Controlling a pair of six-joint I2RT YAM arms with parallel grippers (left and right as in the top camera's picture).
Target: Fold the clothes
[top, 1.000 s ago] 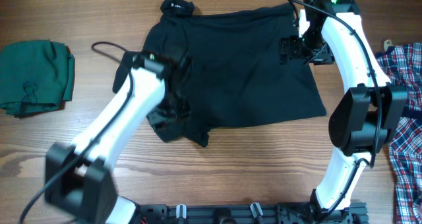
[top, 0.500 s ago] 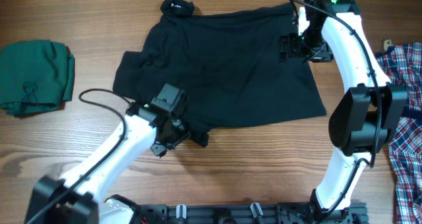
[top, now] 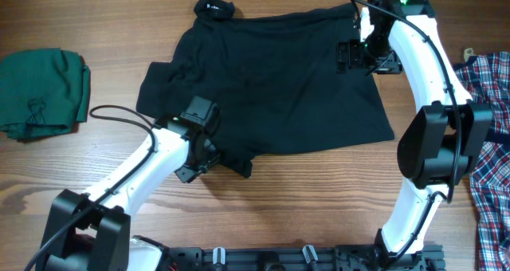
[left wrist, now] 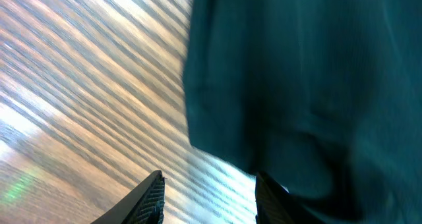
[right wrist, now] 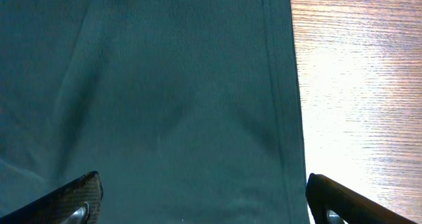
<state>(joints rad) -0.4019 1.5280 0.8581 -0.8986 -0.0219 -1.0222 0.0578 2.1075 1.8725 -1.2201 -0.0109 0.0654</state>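
- Since a second ago the left arm has lowered over the black shirt's 7 o'clock corner, where it already was. In the last half second it dropped lower and shifted a little sideways. The right arm hasn't moved, and the shirt outline looks about the same.
- Progress: early, by my read. The shirt lies spread on the table point(top: 319, 207), filling the centre and the 12 o'clock side, with a dark lump at its 11 o'clock corner.
- No clean fold is visible. A small bunched flap sticks out at the 7 o'clock corner, so that flap needs smoothing or tucking and the main folds are still to do.
- The dark green folded garment point(top: 44, 92) at 9 o'clock and the plaid shirt point(top: 488, 143) at 3 o'clock lie well apart from the work.
- The left arm's white forearm runs from the base at 7 o'clock up to a wrist at the shirt's lower edge.
- The left fingers point(top: 203, 155) point down beside the bunched flap. In the wrist view they stand apart with bare wood between them, one finger just at the cloth edge, nothing clamped.
- The right arm arches up the 3 o'clock side, with its wrist bent inward at 1 o'clock.
- The right fingers point(top: 358, 60) are spread wide above the shirt's stitched edge, with wood just beyond it, and hold nothing.
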